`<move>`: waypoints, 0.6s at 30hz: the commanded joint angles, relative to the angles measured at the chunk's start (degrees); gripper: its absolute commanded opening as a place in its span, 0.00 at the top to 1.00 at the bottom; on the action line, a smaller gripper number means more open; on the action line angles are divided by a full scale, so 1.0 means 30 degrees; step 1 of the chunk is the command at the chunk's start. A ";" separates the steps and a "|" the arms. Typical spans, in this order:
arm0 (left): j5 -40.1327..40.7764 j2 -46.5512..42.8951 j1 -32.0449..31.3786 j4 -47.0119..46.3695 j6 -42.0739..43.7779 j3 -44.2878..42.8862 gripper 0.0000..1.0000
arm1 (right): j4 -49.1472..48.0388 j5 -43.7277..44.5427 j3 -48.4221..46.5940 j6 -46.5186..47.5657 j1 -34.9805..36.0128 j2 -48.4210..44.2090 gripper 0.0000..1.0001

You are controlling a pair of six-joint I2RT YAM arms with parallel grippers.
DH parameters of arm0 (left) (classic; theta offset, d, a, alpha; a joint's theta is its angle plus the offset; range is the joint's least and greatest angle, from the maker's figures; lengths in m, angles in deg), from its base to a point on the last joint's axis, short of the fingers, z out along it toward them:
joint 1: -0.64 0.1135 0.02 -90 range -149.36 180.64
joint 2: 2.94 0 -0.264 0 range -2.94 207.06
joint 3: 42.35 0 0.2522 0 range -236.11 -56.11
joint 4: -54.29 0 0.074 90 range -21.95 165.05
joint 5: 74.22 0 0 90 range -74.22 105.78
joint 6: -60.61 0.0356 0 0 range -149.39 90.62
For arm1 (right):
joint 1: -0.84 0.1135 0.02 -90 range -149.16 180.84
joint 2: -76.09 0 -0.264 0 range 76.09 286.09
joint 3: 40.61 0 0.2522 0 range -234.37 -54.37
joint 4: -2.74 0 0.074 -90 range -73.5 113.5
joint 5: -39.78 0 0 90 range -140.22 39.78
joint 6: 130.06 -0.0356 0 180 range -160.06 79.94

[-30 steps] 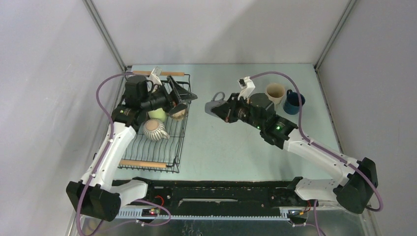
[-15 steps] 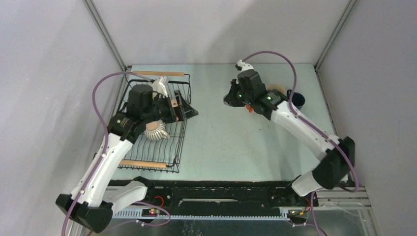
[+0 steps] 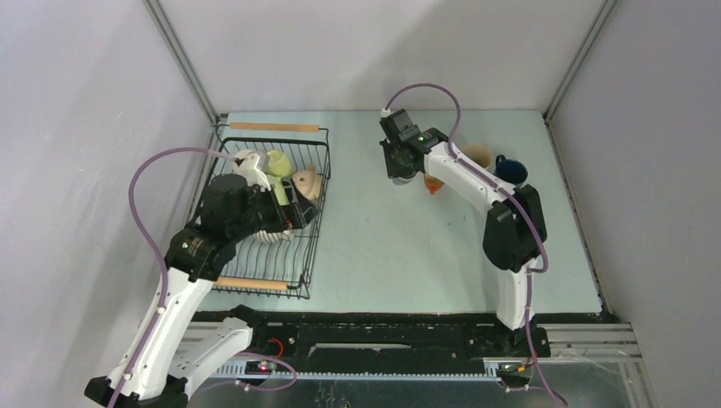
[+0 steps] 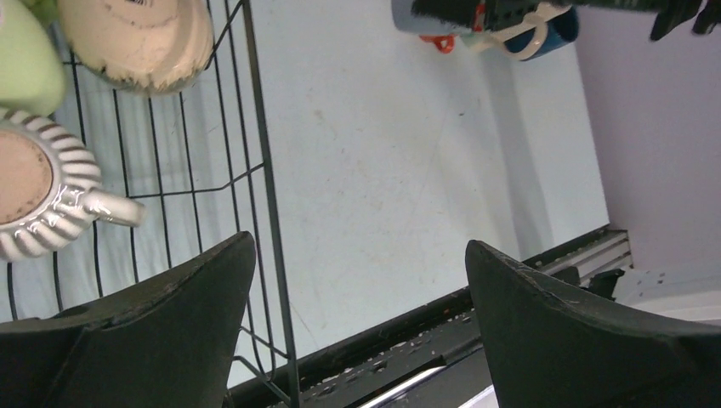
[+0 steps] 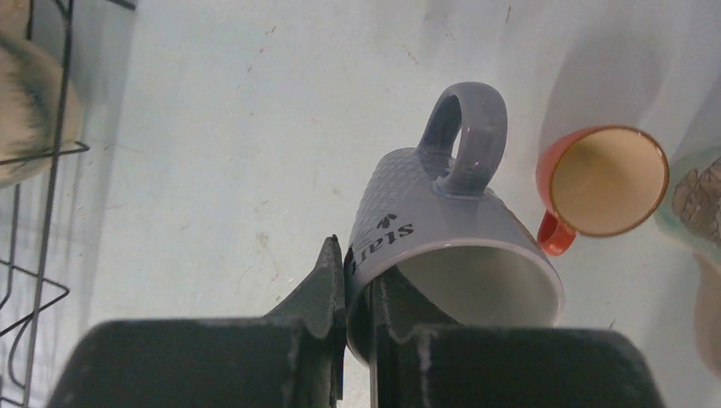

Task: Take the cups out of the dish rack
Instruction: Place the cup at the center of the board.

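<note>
Cups seen from above: a yellow-green cup (image 3: 277,161) and a tan cup (image 3: 306,183) lie in the black wire dish rack (image 3: 263,259) just beyond the left hand (image 3: 287,206). The right hand (image 3: 403,167) hangs over the worktop (image 3: 383,246). From the left wrist, the jaws gape empty, and a ribbed cream mug (image 4: 38,191) sits in the rack left of them. From the right wrist, the fingers (image 5: 327,285) pinch the rim of a tilted grey-blue mug (image 5: 442,229), with an orange cup (image 5: 608,183) to its right.
</note>
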 commanded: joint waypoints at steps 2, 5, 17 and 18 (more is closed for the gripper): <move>0.1038 -0.0252 -0.0079 0.0008 0.0291 0.0957 0.00 | 0.0738 -0.0726 -0.2540 0.1392 -0.0772 0.1376 1.00; 0.1228 -0.0203 -0.0075 0.0145 0.0398 0.1031 0.00 | 0.1148 -0.1079 -0.3382 0.1577 -0.1143 0.2182 1.00; 0.1245 -0.0146 -0.0073 0.0230 0.0464 0.1362 0.00 | 0.2262 -0.1750 -0.4545 0.1720 -0.1686 0.4162 1.00; 0.1273 -0.0143 -0.0072 0.0232 0.0477 0.1360 0.00 | 0.2326 -0.1734 -0.4603 0.1681 -0.1699 0.4343 1.00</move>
